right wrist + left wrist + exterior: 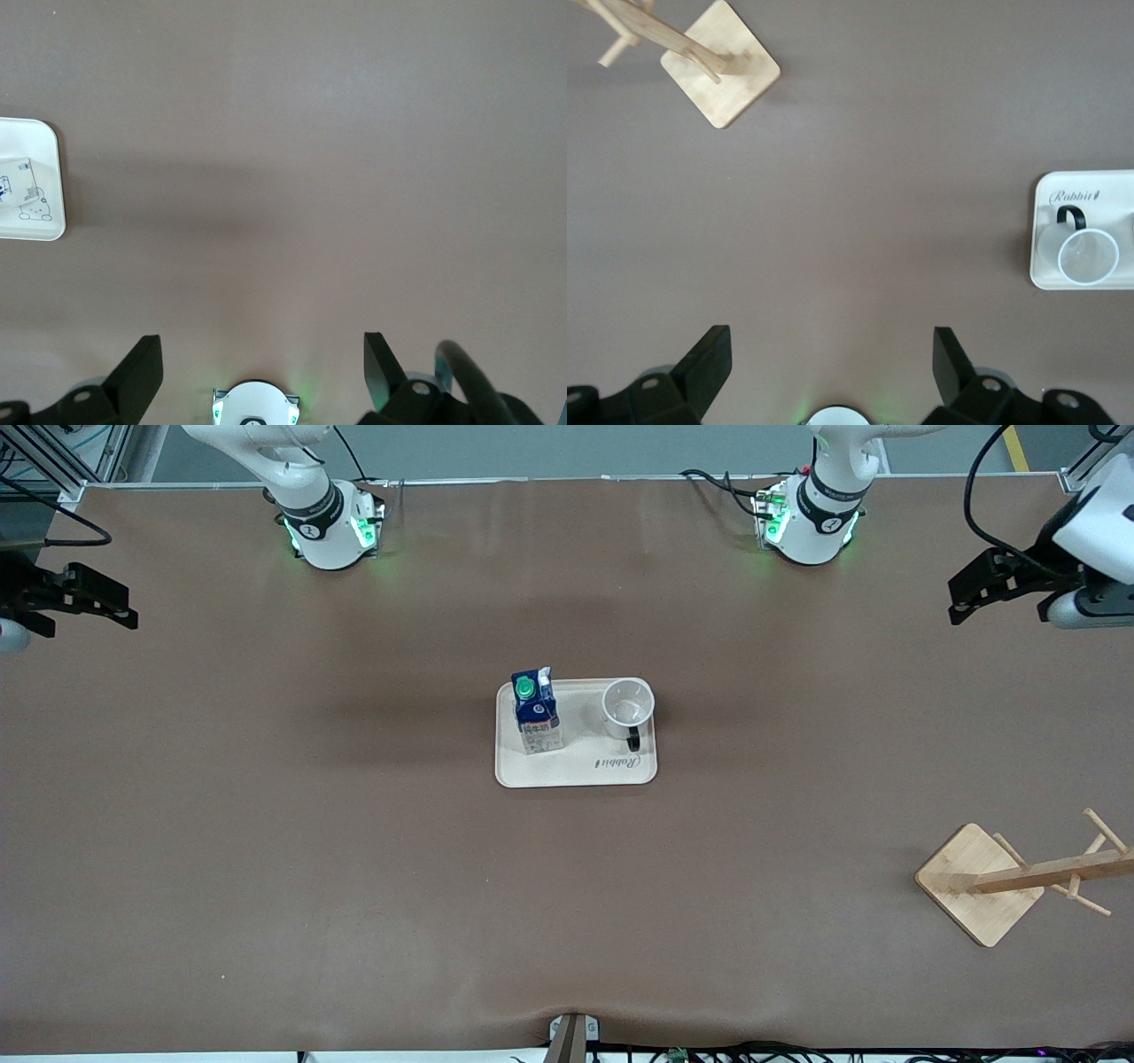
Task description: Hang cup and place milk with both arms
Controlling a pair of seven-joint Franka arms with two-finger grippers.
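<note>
- Brown matting covers the whole table (354, 886), and I see both arms high at its two ends, neither one near the load.
- My left gripper (833, 367) hangs over the left arm's end of the table, jaws spread wide with nothing between them; it is on the move.
- My right gripper (263, 367) hangs over the right arm's end, likewise spread and empty.
- At the middle of the table sits a cream tray (576, 775).
- On it the cup (628, 706) stands upright, mouth up, its black handle turned toward the front camera's edge.
- Beside it, toward the right arm's end, the milk (537, 713) stands upright.
- A wooden rack (1019, 877) stands near the corner at the left arm's end, by the front camera's edge.
- I judge nothing is held yet: next each arm must reach in, left for the cup, right for the milk.
</note>
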